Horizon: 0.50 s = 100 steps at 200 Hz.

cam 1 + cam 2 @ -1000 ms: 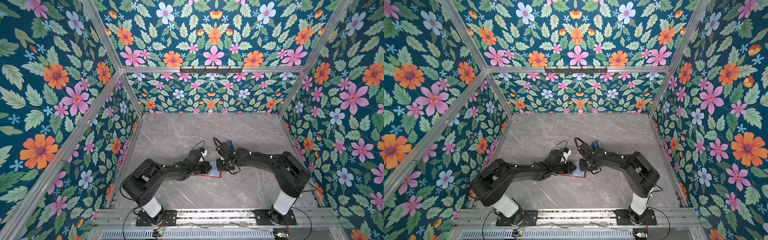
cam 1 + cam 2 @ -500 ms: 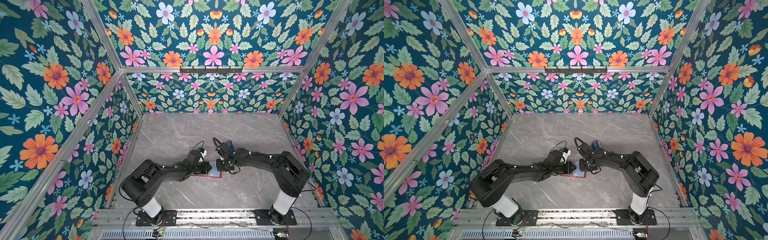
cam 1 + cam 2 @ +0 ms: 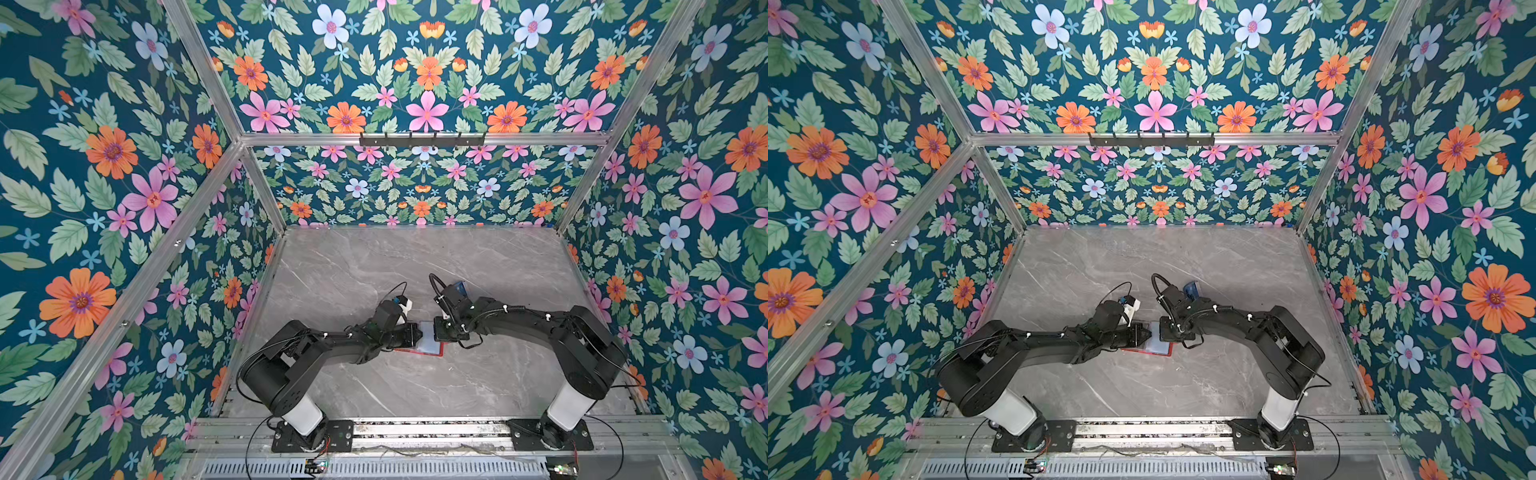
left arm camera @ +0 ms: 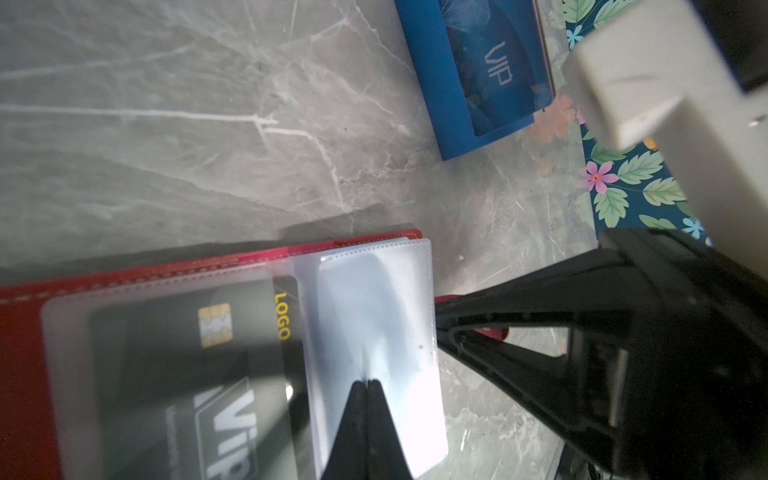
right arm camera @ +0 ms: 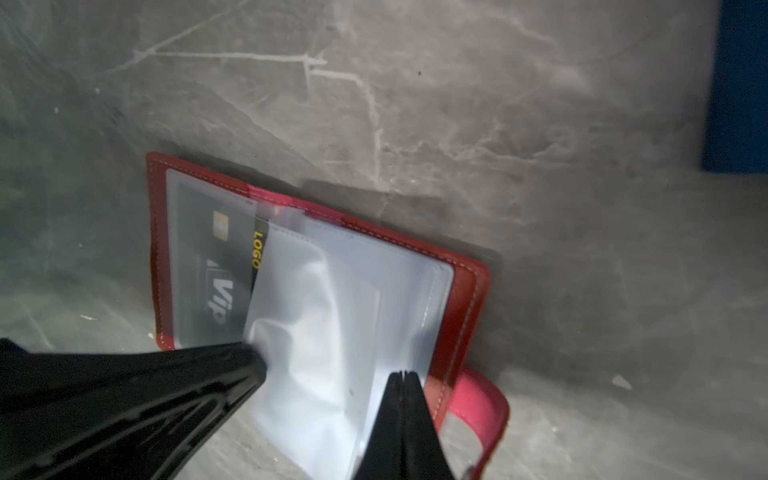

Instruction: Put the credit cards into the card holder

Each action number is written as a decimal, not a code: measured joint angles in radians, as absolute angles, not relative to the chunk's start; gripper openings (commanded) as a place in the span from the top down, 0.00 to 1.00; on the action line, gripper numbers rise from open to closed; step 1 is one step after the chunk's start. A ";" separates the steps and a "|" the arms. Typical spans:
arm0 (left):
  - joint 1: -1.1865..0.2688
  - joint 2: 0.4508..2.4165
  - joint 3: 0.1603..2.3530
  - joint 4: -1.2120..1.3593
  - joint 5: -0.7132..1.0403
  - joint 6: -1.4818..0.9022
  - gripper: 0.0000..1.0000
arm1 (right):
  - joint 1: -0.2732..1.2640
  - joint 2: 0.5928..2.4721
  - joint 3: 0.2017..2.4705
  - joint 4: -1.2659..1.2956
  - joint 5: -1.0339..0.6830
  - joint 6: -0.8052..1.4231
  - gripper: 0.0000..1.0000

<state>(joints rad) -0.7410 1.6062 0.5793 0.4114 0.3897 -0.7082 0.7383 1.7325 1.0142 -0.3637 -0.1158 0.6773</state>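
The red card holder [image 3: 432,352] [image 3: 1162,351] lies open on the grey table between both arms. A black VIP credit card [image 4: 187,353] [image 5: 216,266] sits inside a clear sleeve on one half. My left gripper [image 4: 368,380] [image 3: 417,334] is shut, pinching a clear sleeve [image 5: 316,316] that it holds lifted and crumpled. On the strap side, my right gripper [image 5: 401,374] [image 3: 436,332] is shut with its tips at the edge of the sleeves; whether a sleeve is caught between them I cannot tell. The snap strap [image 5: 482,399] curls beside it.
A small blue stand [image 4: 436,83] [image 3: 459,287] with a dark blue VIP card [image 4: 494,70] in it is just behind the right wrist. Floral walls enclose the table on three sides. Bare marble lies behind and in front of the arms.
The right gripper's jaws have closed the last small gap. Both arms and the card holder stay almost where they were.
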 measured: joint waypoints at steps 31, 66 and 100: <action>-0.741 1.606 0.579 0.413 0.390 -0.709 1.00 | 0.736 1.752 1.018 -0.356 -0.134 0.681 0.95; -0.741 1.606 0.577 0.415 0.390 -0.709 1.00 | 0.737 1.755 1.016 -0.325 -0.158 0.684 0.79; -0.741 1.585 0.571 0.407 0.377 -0.708 0.74 | 0.737 1.751 1.014 -0.288 -0.205 0.681 0.67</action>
<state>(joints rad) -0.7410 1.5848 0.5709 0.4068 0.3775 -0.7078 0.7368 1.7512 1.0138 -0.2882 -0.2054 0.6807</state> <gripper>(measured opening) 0.187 0.309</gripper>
